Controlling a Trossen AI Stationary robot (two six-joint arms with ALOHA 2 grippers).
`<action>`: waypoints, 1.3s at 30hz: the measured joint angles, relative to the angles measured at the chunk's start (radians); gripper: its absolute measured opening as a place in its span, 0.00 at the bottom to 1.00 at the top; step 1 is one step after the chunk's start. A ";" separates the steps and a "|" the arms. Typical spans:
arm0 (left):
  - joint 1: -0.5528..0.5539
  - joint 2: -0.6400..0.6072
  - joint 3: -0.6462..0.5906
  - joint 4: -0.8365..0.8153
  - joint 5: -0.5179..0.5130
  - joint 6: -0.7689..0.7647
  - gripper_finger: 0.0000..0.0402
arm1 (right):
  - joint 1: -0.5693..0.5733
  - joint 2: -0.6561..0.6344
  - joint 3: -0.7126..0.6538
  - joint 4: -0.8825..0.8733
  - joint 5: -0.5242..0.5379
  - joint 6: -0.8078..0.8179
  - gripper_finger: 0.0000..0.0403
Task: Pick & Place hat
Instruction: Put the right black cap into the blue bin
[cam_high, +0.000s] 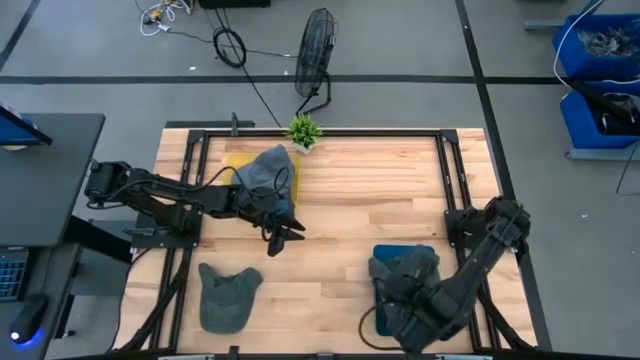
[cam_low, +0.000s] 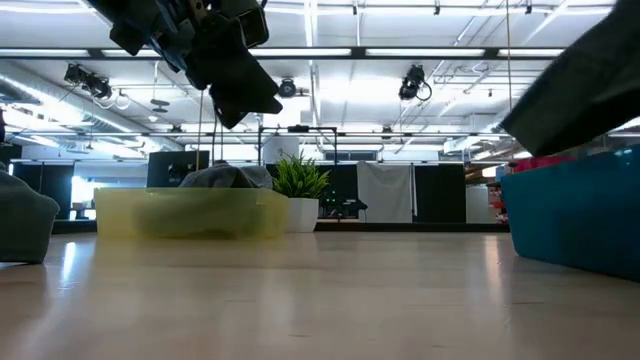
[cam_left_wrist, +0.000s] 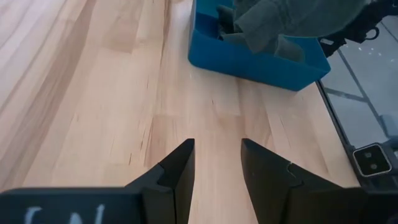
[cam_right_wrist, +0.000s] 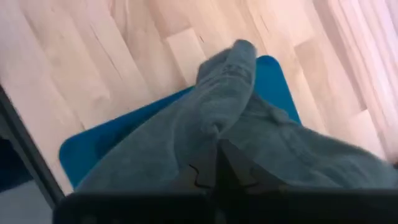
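Hat (cam_right_wrist: 230, 118) clenched in right gripper (cam_right_wrist: 214, 165) over blue bin (cam_high: 408, 255), lower right of frame. Left gripper (cam_left_wrist: 216, 168) released, above bench (cam_high: 350, 190) centre-left.

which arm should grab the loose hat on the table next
Left. Its open, empty tool hovers above the table, not far from the loose hat on its side of the table, while the right tool is shut on a hat over the blue bin.

Three grey hats: one in the yellow bin (cam_high: 236, 166), one in the blue bin (cam_high: 425, 250), one on the counter (cam_high: 390, 190). One potted plant (cam_high: 303, 130).
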 joint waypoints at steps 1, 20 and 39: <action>0.000 0.000 0.000 0.000 0.000 -0.008 0.33 | 0.012 -0.006 -0.011 0.000 0.005 0.020 0.01; 0.000 0.001 0.000 -0.014 0.000 -0.009 0.33 | 0.001 -0.009 -0.541 0.413 0.068 0.383 0.01; 0.000 0.001 0.000 -0.013 0.000 -0.007 0.33 | -0.104 -0.004 -0.306 0.337 0.221 0.169 0.02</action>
